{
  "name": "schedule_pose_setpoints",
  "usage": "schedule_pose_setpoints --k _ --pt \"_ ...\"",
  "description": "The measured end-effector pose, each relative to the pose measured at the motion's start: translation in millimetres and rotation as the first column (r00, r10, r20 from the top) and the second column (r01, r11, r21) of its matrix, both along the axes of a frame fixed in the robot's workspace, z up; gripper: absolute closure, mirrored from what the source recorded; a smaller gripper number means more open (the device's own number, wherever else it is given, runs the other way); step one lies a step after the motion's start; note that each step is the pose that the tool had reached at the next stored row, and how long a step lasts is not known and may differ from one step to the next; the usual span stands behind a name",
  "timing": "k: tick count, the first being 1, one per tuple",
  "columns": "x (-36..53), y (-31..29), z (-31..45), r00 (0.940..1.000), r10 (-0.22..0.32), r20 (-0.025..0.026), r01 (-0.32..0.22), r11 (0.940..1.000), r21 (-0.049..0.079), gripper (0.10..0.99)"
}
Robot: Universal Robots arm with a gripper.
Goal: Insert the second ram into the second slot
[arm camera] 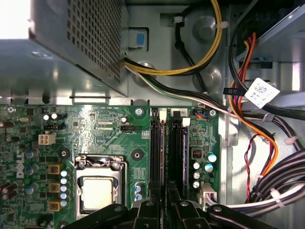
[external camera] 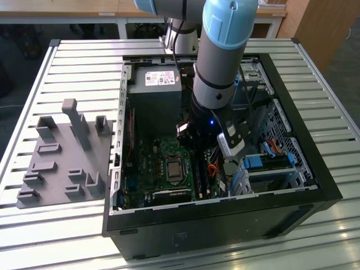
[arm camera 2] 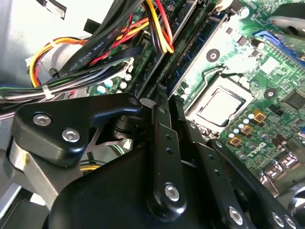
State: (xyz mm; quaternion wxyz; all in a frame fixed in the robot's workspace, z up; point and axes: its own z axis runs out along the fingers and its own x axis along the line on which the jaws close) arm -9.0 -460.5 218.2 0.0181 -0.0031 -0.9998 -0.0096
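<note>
— On the slatted tabletop (external camera: 67, 56), what takes up the most room?

— An open black computer case (external camera: 225, 230) lying on its side. The grey and light-blue arm (external camera: 216, 62) reaches down into it from above. Towards the exterior view's left, beside the case, sits a grey moulded fixture tray (external camera: 62, 163) with upright pegs.

— And inside the case?

— A grey power supply (external camera: 154, 84) sits at the far end, with the green motherboard (arm camera: 95, 124) below it. The processor socket (arm camera: 97, 191) is on that board. A bundle of black, yellow, red and orange cables (arm camera 2: 95, 47) runs along the side by the drive bays.

— Where is the hand?

— The hand (arm camera 2: 164, 98) hangs low over the black memory slots (arm camera: 178, 148), which lie just beside the socket. In the first wrist view its tip (arm camera: 166, 202) sits right at the near end of those slots.

— The second ram?

— In the second wrist view a long dark-blue stick (arm camera 2: 190, 52) runs along the slot line, away from the tip of the hand. It looks to be the second ram, lying in or just on a slot, though the angle is poor.

— Is the hand gripping it?

— I cannot tell whether the hand is open or closed, nor whether it has hold of the stick.
</note>
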Motion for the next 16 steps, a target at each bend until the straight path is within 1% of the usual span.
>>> schedule_pose_setpoints --k 3,6,7,8,9,16 --pt "0.0 0.0 5.1 1.0 0.0 -0.0001 0.0 1.0 0.0 0.878" --pt "0.1 0.1 6.9 1.0 0.0 -0.0007 0.0 1.0 -0.002 0.89" --pt "0.0 0.1 6.9 1.0 0.0 -0.0007 0.0 1.0 -0.002 0.957" --pt "0.1 0.1 6.9 1.0 0.0 -0.0007 0.0 1.0 -0.002 0.957" --pt "0.1 0.1 6.9 1.0 0.0 -0.0007 0.0 1.0 -0.003 0.98" --pt "0.0 0.1 3.7 1.0 0.0 -0.0007 0.0 1.0 -0.003 0.98"
